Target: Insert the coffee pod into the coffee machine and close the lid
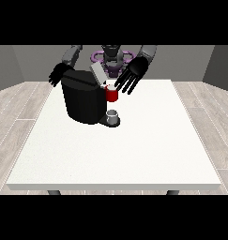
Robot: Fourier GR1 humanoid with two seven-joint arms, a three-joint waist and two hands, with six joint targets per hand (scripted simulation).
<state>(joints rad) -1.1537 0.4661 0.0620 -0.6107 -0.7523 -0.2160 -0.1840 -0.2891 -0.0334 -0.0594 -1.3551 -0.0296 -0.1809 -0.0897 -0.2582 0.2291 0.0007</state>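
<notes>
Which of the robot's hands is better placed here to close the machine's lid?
Probably the robot's left, the hand at the view's right. Its open fingers hang just right of the raised lid and above the red pod holder. The hand at the view's left sits behind the coffee machine, farther from the lid.

The coffee machine (83, 101) stands on the table (134, 150) toward its far left, a cup (113, 116) just right of it.

coffee machine (82, 101): 1, below and beside the hand at the view's left (57, 75) | lid (98, 73): 1, raised | red pod holder (111, 94): 1, just under the hand at the view's right (133, 74) | small grey cup (113, 116): 1, possibly a pod | hands: 2 | table (148, 145): 1
</notes>
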